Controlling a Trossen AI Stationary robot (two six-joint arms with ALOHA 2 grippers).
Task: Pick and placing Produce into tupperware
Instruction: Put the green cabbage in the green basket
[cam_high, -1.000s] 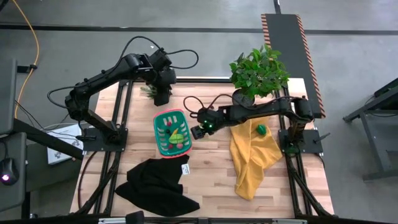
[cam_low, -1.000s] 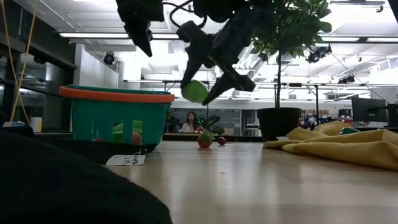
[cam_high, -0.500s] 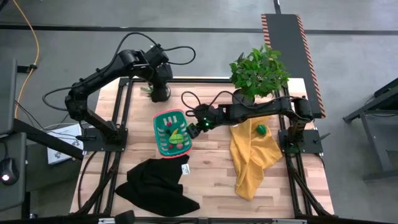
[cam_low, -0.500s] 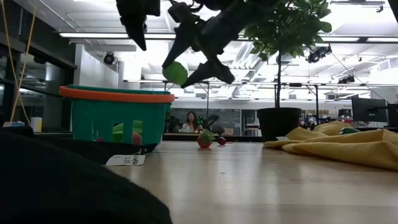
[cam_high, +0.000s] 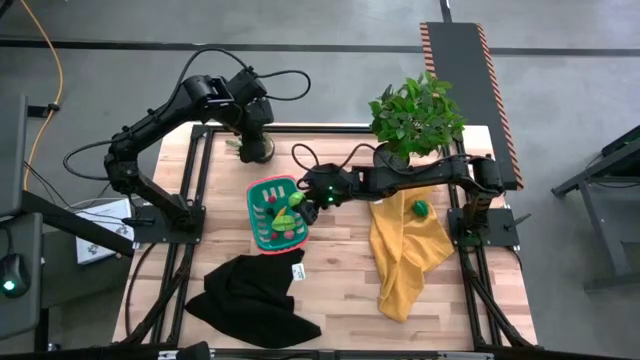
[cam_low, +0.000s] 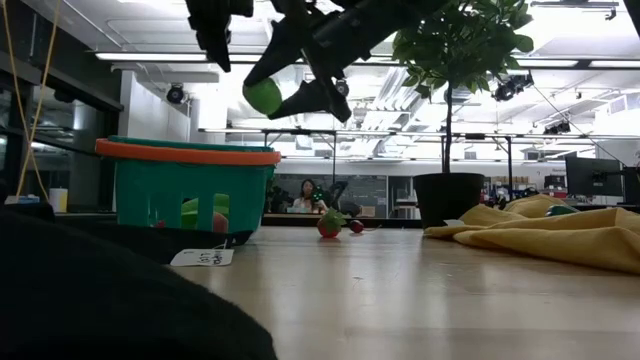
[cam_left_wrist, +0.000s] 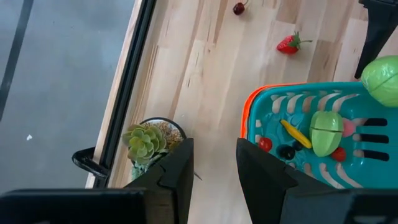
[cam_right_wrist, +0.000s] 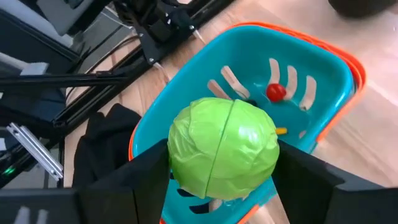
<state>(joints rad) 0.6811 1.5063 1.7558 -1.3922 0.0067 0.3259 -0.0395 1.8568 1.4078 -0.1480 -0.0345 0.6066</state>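
The tupperware is a teal basket (cam_high: 272, 222) with an orange-red rim, standing on the table left of centre. Inside it lie a yellow-green piece (cam_left_wrist: 326, 132), a yellow one, small red ones and a dark one. My right gripper (cam_high: 301, 198) is shut on a round green cabbage (cam_right_wrist: 224, 148) above the basket's right rim. A strawberry (cam_left_wrist: 287, 45) and a cherry (cam_left_wrist: 239, 8) lie on the wood beyond the basket. Another green piece (cam_high: 421, 208) rests on the yellow cloth. My left gripper (cam_left_wrist: 214, 167) hangs open above a small succulent pot (cam_left_wrist: 144, 142). My right gripper pinches the green cabbage (cam_low: 263, 96) between its two fingers (cam_right_wrist: 142, 171), one on each side of the ball. The fingers slant in from the table's right, pointing left and downward. The cabbage is lifted clear, hanging above the basket's rim (cam_low: 188, 152).
A potted leafy plant (cam_high: 415, 118) stands at the far right. The yellow cloth (cam_high: 405, 255) is crumpled on the right. A black cloth (cam_high: 250, 295) with a white tag lies at the near left. Bare wood shows in the middle.
My right gripper has carried the cabbage toward the table's left and a little upward, from beside the basket to above its right rim, still shut on it. My left gripper has risen slightly by the succulent.
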